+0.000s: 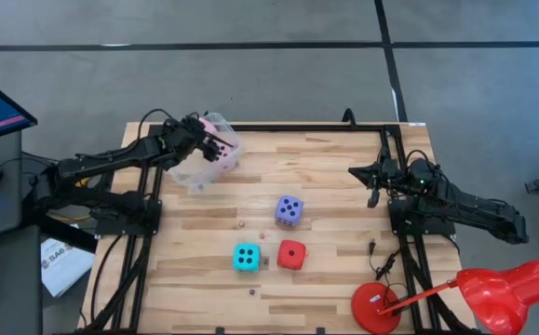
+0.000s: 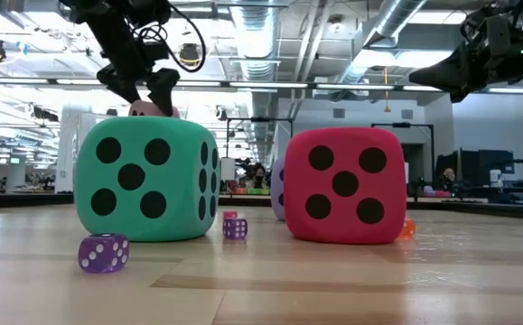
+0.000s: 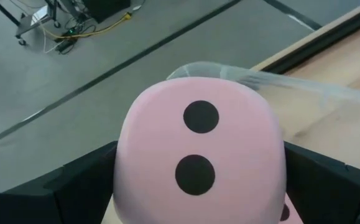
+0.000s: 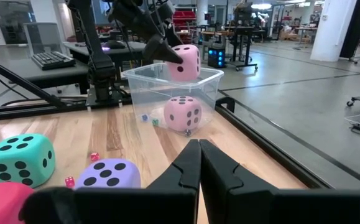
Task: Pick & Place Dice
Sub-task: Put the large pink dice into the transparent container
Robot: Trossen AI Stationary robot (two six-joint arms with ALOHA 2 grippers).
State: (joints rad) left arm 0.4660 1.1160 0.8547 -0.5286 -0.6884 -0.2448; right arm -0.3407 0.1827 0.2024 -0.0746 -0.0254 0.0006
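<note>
My left gripper (image 1: 217, 141) hangs over the clear plastic tub (image 1: 197, 169) at the table's far left, holding a pale pink die (image 4: 186, 61). The second pale pink die (image 4: 183, 113) rests on the tub's floor. The violet-blue die (image 1: 289, 210), the cyan die (image 1: 246, 257) and the red die (image 1: 291, 254) sit flat on the wood at mid-table. My right gripper (image 4: 199, 155) waits shut above the table's right side, touching nothing. My left gripper pinches the pale pink die by two opposite faces, one finger (image 3: 74, 186) on each side of it, with the two-pip face (image 3: 198, 152) showing between them. The fingers slant down from the table's left. The die is lifted clear, above the tub's rim (image 4: 167, 74).
Tiny dice lie scattered on the wood: a purple one (image 2: 104, 253), another (image 2: 235, 227) between the big dice, an orange one (image 2: 407, 228). A red desk lamp (image 1: 492, 293) stands at the near right corner. The table's centre left is bare wood.
</note>
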